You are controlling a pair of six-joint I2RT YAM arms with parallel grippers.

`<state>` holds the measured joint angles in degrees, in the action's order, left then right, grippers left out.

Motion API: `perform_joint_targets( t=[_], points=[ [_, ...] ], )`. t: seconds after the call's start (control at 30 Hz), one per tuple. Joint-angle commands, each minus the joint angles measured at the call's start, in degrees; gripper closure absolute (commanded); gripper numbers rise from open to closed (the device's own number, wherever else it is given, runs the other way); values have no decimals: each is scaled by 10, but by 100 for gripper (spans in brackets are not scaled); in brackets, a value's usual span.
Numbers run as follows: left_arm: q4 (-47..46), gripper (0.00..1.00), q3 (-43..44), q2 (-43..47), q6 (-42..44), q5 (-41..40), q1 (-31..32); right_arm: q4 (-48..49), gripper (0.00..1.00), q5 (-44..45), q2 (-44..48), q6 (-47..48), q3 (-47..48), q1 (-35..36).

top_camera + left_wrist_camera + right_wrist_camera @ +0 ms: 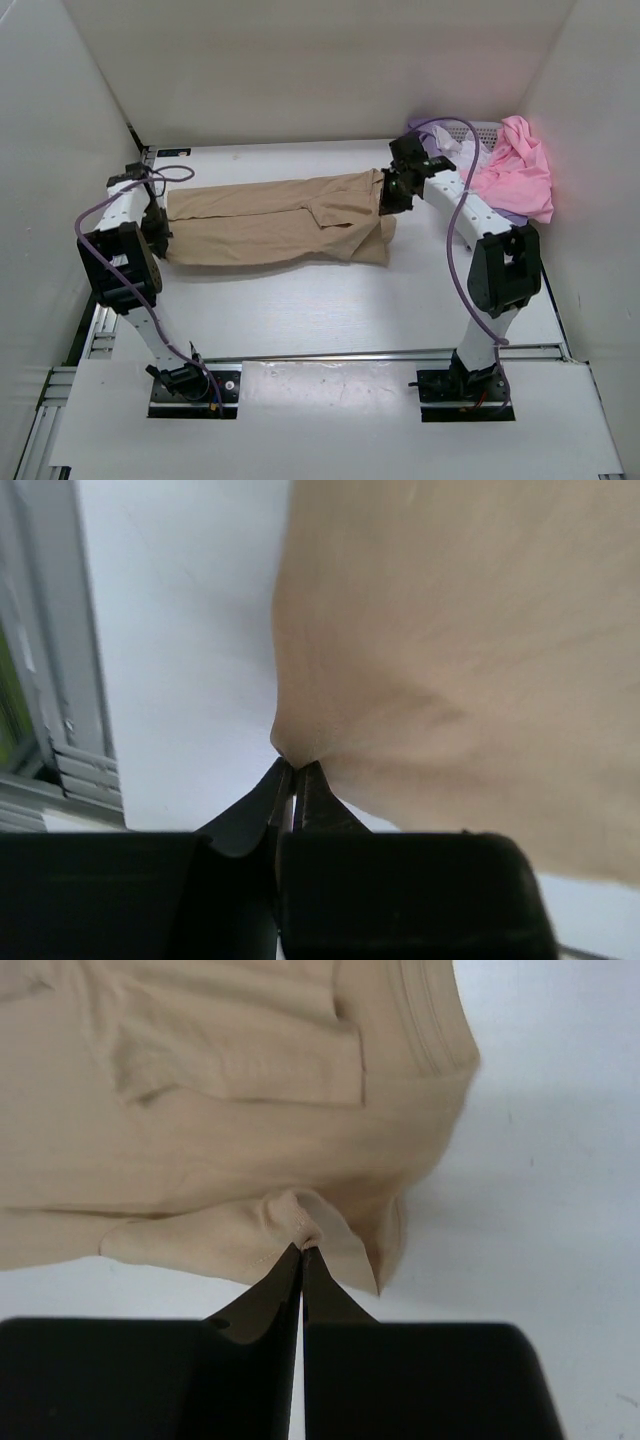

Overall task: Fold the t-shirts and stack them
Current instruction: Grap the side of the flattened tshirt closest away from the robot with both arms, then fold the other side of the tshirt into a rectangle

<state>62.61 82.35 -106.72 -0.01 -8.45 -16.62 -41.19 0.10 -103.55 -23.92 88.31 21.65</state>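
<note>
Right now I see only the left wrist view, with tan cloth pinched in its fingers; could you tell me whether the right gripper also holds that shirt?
Observer: Yes, the right gripper is shut on a fold at the right-hand end of the tan shirt.
Operator: Thank you. How does the shirt lie overall?
Observer: It is a long, narrow band stretched left to right across the table.
Operator: And where are the other shirts?
Observer: The pink shirt is heaped at the white mesh basket in the far right corner.
</note>
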Motion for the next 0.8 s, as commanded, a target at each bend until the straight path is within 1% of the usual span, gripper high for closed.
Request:
perform_joint_targets(
  t=[0.0, 0.13, 0.3, 0.5, 0.63, 0.77],
  points=[
    [-7, 90, 56, -12, 0, -17, 21, 13, 100, -5, -16, 16, 72, -10],
    [-7, 90, 106, -42, 0, -28, 26, 13, 100, -17, -52, 16, 117, -27],
    [-1, 90, 169, -95, 0, -28, 26, 13, 100, -42, -95, 16, 151, -28],
    [-1, 90, 241, -148, 0, -47, 26, 13, 100, -35, -147, 9, 200, -33],
    [-1, 90, 277, -175, 0, -54, 26, 24, 100, -23, -170, -15, 221, -39],
    [4, 90, 296, -188, 0, -54, 26, 30, 100, -29, -203, -15, 256, -44]
  ],
)
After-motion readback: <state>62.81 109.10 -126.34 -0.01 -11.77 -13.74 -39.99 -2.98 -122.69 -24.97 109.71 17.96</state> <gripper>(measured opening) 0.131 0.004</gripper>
